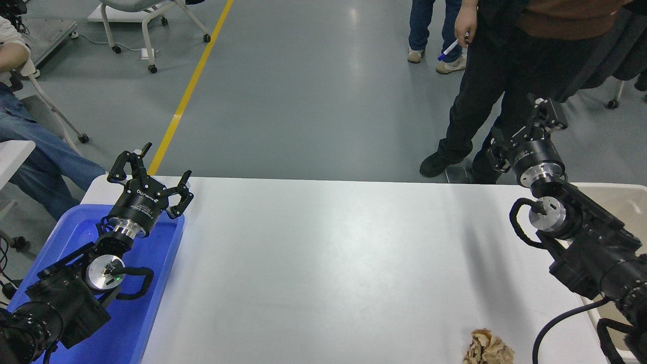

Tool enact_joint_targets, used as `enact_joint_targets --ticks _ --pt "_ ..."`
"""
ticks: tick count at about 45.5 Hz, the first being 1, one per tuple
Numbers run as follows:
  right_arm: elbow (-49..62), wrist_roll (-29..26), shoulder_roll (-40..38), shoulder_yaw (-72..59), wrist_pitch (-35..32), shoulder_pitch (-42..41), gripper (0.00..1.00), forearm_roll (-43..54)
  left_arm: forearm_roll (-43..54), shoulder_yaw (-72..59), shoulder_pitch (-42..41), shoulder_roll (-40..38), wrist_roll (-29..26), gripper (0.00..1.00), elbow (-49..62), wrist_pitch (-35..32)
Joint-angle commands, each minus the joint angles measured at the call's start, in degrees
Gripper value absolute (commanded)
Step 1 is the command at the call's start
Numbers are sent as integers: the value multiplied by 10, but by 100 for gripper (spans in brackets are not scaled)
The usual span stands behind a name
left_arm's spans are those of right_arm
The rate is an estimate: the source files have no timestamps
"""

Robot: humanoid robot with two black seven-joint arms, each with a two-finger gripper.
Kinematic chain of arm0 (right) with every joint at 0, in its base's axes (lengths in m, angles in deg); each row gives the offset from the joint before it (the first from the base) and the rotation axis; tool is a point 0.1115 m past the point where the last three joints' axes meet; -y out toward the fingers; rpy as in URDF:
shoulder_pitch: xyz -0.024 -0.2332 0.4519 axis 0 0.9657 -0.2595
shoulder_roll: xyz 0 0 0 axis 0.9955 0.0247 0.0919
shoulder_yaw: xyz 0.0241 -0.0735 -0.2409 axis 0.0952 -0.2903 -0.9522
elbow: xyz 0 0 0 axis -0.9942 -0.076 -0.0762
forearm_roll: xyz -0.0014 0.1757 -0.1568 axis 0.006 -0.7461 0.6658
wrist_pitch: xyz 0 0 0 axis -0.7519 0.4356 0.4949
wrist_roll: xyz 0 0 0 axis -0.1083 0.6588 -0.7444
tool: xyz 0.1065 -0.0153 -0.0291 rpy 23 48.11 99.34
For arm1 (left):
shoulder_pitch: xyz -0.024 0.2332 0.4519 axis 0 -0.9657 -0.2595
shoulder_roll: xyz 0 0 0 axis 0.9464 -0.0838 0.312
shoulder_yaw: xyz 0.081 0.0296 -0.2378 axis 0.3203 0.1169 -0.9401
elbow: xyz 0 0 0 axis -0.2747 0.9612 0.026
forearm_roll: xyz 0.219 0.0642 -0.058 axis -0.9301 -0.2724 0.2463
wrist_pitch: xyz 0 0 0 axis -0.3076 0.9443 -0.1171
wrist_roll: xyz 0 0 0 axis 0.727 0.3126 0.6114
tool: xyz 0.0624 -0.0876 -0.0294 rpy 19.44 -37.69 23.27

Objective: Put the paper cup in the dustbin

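No paper cup shows in the head view. The beige dustbin [629, 199] stands off the table's right end, mostly hidden behind my right arm. My right gripper [523, 132] hangs over the table's far right corner, just left of the dustbin, pointing away from me. Its jaws stand apart with nothing between them. My left gripper [151, 172] is parked at the lower left over the blue tray's far end, open and empty.
A crumpled brown-beige paper wad [488, 348] lies at the table's [328, 263] near right edge. A blue tray [162, 263] sits under my left arm. A person [485, 91] holding a pen stands just beyond my right gripper. Another person sits at the far left.
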Motion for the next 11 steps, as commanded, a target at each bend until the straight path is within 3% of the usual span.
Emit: enact_joint_targets --ticks 1,11 --pt "-6 6 -2 0 -2 18 99 0 0 0 0 0 0 100 0 0" --pt "-6 6 -3 0 -1 18 99 0 -1 0 0 0 0 100 0 0"
